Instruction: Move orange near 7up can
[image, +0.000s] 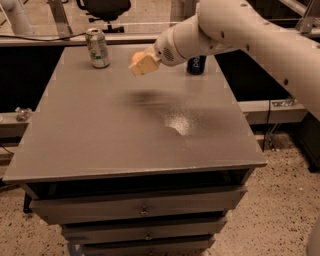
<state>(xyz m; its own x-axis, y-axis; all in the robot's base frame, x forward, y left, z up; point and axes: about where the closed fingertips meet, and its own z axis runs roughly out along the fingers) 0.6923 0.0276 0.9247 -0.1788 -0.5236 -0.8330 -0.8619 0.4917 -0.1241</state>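
Observation:
The 7up can, pale silver-white with green markings, stands upright at the far left corner of the grey table. My gripper hangs above the table's far middle, to the right of the can and clear of the surface. It is shut on the orange, of which only an orange sliver shows behind the tan fingers. The white arm reaches in from the upper right.
A dark blue Pepsi can stands at the table's far right edge, partly behind the arm. The table is a drawer cabinet with drawers below the front edge. A chair base and floor lie beyond the far edge.

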